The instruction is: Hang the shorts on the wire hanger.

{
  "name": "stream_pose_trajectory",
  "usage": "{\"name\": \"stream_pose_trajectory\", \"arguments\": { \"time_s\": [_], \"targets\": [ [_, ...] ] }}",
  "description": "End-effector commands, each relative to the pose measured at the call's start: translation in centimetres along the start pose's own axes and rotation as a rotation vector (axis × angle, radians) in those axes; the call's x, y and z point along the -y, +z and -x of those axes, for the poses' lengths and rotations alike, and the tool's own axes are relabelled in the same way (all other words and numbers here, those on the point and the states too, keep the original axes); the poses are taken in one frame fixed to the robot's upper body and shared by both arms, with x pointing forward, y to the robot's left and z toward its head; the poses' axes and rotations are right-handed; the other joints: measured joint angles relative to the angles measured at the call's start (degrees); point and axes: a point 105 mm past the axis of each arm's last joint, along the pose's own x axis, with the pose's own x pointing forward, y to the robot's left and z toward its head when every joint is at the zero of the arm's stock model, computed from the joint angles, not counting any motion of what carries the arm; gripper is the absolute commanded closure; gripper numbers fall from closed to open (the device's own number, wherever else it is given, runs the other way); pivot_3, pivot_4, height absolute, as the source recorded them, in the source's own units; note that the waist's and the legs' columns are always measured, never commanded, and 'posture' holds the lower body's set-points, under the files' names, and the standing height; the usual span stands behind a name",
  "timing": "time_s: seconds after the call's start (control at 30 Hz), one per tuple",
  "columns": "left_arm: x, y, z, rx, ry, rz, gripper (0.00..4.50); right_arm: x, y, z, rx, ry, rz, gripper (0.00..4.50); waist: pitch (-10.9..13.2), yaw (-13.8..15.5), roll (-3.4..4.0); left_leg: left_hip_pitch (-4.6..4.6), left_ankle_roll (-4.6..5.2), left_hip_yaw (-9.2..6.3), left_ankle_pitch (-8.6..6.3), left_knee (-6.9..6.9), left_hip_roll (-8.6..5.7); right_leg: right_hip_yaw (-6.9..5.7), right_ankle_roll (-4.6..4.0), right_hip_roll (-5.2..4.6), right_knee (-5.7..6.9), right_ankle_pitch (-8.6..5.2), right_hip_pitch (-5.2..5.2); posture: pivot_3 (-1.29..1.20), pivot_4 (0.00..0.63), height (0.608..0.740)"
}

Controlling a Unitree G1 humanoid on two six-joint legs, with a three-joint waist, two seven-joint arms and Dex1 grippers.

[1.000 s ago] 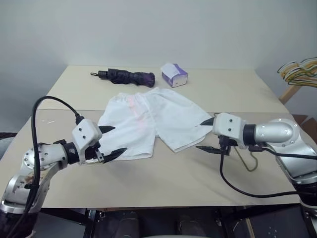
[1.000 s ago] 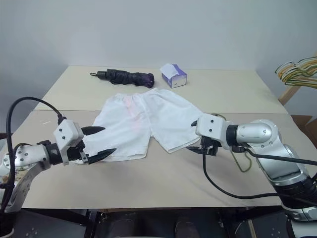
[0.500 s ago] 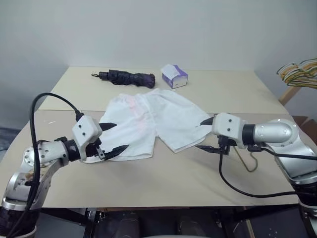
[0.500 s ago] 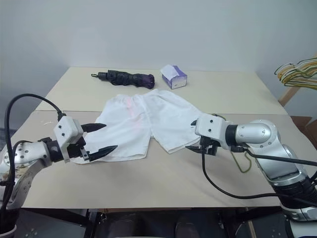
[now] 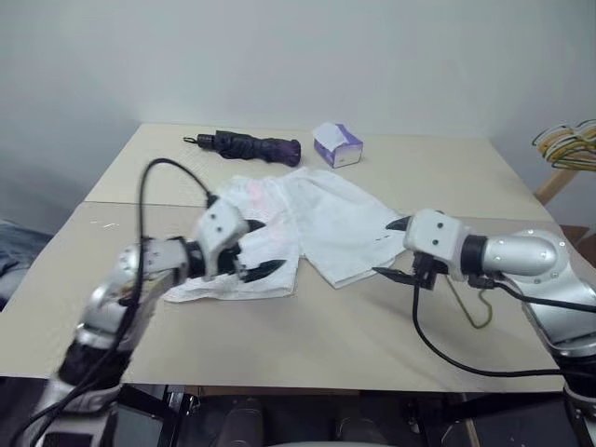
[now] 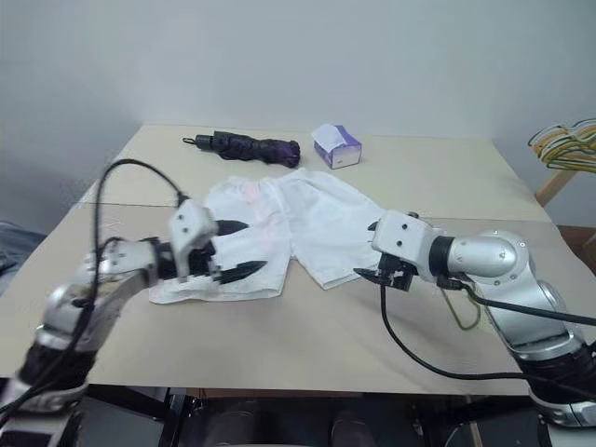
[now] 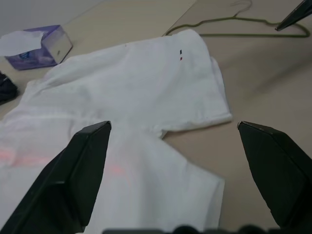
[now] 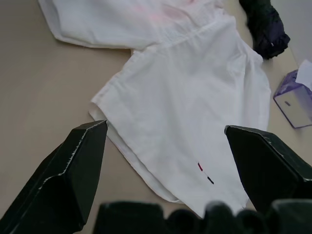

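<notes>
Shorts [image 5: 298, 228], one pair, flat mid-frame on the desk [image 5: 307, 345]. One wire hanger [image 7: 234, 27] right of them by the right end effector [image 5: 399, 250], fingers wide, empty. Left end effector [image 5: 264, 247] wide over left leg, empty. One folded umbrella [image 5: 251, 147], one tissue box [image 5: 337, 145] with tissue, upper centre.

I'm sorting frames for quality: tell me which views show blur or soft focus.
Left eye view: left gripper and its arm smeared by motion blur; shorts and right gripper sharp. Right eye view: same smear on the left arm. Left wrist view: fingers soft at close range, hanger clear. Right wrist view: fingers soft, shorts sharp.
</notes>
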Motion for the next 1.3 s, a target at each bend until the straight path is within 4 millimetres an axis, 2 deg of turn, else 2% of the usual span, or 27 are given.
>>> {"name": "stream_pose_trajectory", "arguments": {
  "time_s": [0.03, 0.1, 0.3, 0.37, 0.5, 0.7, 0.8, 0.97, 1.2, 1.3],
  "targets": [
    [0.4, 0.2, -3.0, -0.042, -0.034, -0.031, 0.00, 1.3, 0.8, 1.3, 0.008, -0.089, 0.011, 0.04, -0.04, -0.35, 0.01, 0.01, 0.00, 0.00, 0.00, 0.00, 0.00, 0.01, 0.00, 0.02, 0.00, 0.00, 0.00, 0.01, 0.000, 0.740],
    [0.9, 0.4, -5.0, -0.049, -0.068, -0.018, 0.00, 1.5, 0.8, 1.7, 0.001, -0.113, 0.004, 0.04, -0.05, -0.70, 0.03, 0.01, 0.00, 0.00, 0.00, -0.01, 0.01, 0.02, 0.00, 0.05, 0.00, 0.00, 0.00, -0.02, 0.000, 0.740],
    [2.3, -0.2, -8.6, -0.106, -0.165, -0.004, 0.00, 1.1, 0.6, 2.3, -0.017, -0.152, -0.022, 0.04, -0.07, -2.94, 0.05, -0.03, 0.00, -0.05, 0.00, -0.01, 0.00, 0.05, 0.00, 0.08, -0.01, 0.00, -0.03, -0.07, 0.000, 0.740],
    [3.1, -1.0, -9.2, -0.164, -0.221, -0.024, 0.00, 0.9, 0.5, 2.3, -0.021, -0.160, -0.030, 0.04, -0.08, -3.78, 0.08, -0.02, 0.00, -0.05, 0.00, -0.01, 0.00, 0.06, 0.00, 0.08, -0.01, -0.01, -0.01, -0.08, 0.000, 0.740],
    [3.0, -3.0, -10.1, -0.287, -0.214, -0.124, 0.00, 0.7, 0.7, 2.2, -0.015, -0.173, -0.042, 0.04, -0.15, -5.10, 0.20, 0.01, 0.00, -0.05, 0.00, -0.01, -0.01, 0.10, 0.01, 0.08, 0.00, -0.01, -0.01, -0.08, 0.000, 0.740],
    [1.5, -4.0, -10.9, -0.346, -0.160, -0.074, 0.00, 0.5, 0.6, 2.2, -0.016, -0.174, -0.049, 0.04, -0.18, -5.40, 0.24, -0.01, 0.01, -0.07, 0.00, -0.02, -0.01, 0.12, 0.02, 0.09, 0.00, -0.02, -0.02, -0.09, 0.000, 0.740],
    [1.6, -5.0, -10.7, -0.390, -0.194, -0.050, 0.63, 0.4, 0.5, 2.2, -0.021, -0.171, -0.050, 0.00, -0.20, -5.41, 0.28, -0.01, 0.01, -0.06, -0.01, -0.02, -0.01, 0.12, 0.03, 0.09, -0.01, -0.02, -0.03, -0.09, 0.000, 0.740],
    [1.2, -6.5, -10.8, -0.465, -0.190, -0.080, 2.30, 0.7, 0.7, 2.0, -0.015, -0.176, -0.048, 0.00, -0.27, -5.43, 0.33, 0.01, 0.01, -0.06, -0.01, 0.00, -0.01, 0.13, 0.03, 0.09, 0.00, -0.02, -0.01, -0.08, 0.000, 0.740],
    [0.3, -6.5, -10.0, -0.453, -0.166, -0.073, 4.48, 0.9, 0.8, 1.7, -0.005, -0.174, -0.044, 0.00, -0.40, -5.49, 0.46, 0.06, 0.01, -0.05, -0.01, -0.01, -0.01, 0.18, 0.03, 0.11, 0.02, -0.02, 0.00, -0.07, 0.000, 0.740],
    [0.0, -5.7, -8.1, -0.415, -0.180, -0.106, 4.48, 0.9, 0.9, 1.6, -0.002, -0.170, -0.040, 0.00, -0.40, -5.90, 0.46, 0.05, 0.01, -0.04, -0.01, -0.06, 0.00, 0.23, 0.03, 0.13, 0.02, -0.02, -0.04, -0.06, 0.000, 0.740]
  ]
}}
